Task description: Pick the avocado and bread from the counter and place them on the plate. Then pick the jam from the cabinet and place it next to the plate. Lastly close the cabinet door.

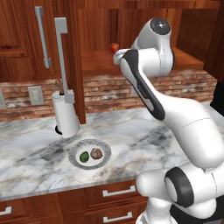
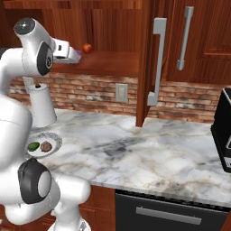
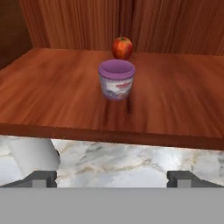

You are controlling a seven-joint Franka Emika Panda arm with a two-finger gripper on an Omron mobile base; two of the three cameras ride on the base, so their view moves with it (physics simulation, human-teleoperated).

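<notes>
Gripper point(image 3: 112, 178) wide, nothing held, raised at the cabinet point(image 3: 166, 26) shelf edge.
Jam point(image 3: 116, 79) stands upright on the shelf, beyond the fingertips; a red fruit point(image 3: 122, 47) sits behind it. Avocado point(image 1: 84, 156) and bread point(image 1: 96, 153) lie side by side on the plate point(image 1: 103, 161), on the counter point(image 1: 131, 135). Door point(image 2: 149, 63) stands open.

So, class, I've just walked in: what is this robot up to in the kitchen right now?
The robot arm has its open gripper raised toward the open cabinet, lined up with the jam on the shelf but not yet touching it. A small red fruit sits behind the jar. Down on the counter, the avocado and bread already lie side by side on the plate. The cabinet door stands open.
</notes>
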